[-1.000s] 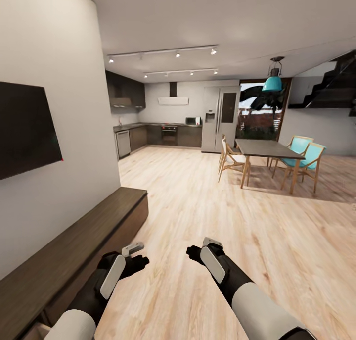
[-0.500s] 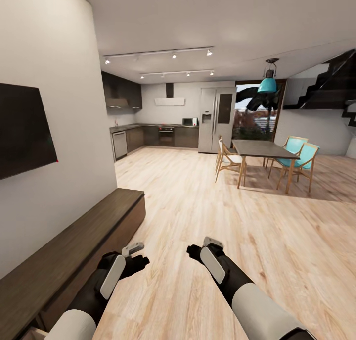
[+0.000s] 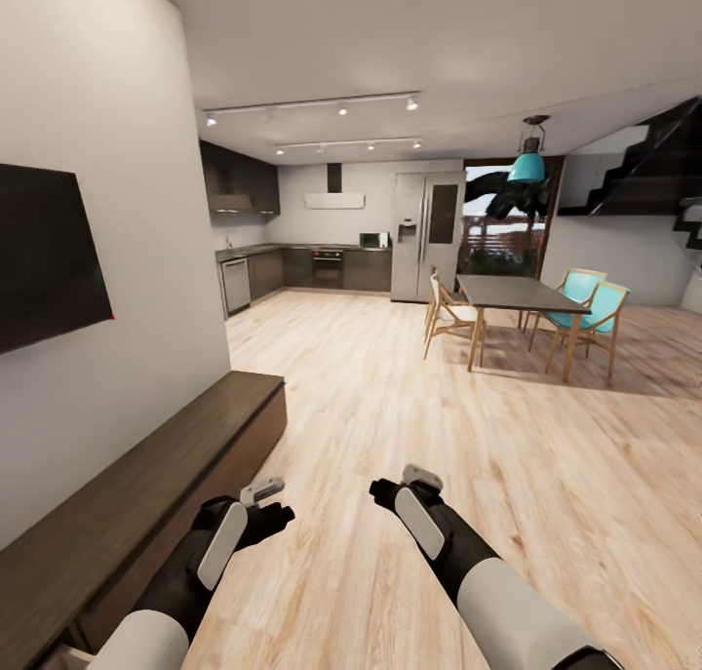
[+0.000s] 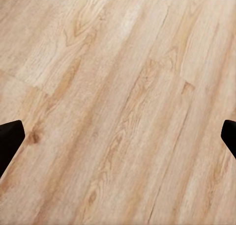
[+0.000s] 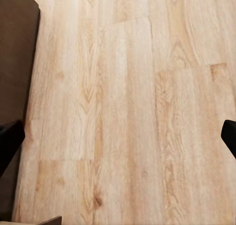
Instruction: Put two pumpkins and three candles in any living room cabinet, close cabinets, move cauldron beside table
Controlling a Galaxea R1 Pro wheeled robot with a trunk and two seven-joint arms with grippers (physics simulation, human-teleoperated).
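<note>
The cabinet (image 3: 146,485), a long, low, dark brown unit, runs along the left wall in the head view, and its dark end also shows in the right wrist view (image 5: 14,53). My left gripper (image 3: 278,512) hangs just right of the cabinet's front, over the floor. In the left wrist view its black fingertips (image 4: 10,139) stand wide apart with bare floor between them. My right gripper (image 3: 382,494) is beside it, open and empty, with its fingertips (image 5: 10,139) spread over the planks. The pumpkins, candles and cauldron are out of view.
Light wood floor (image 3: 409,407) stretches ahead to a kitchen (image 3: 312,265). A dining table (image 3: 517,295) with wooden and teal chairs (image 3: 595,319) stands at the right. A dark TV (image 3: 49,251) hangs on the left wall above the cabinet. Stairs (image 3: 653,173) rise at the far right.
The whole head view shifted slightly a second ago, so the camera moved, and it has since held still. Both arms keep the same pose and both grippers stay open.
</note>
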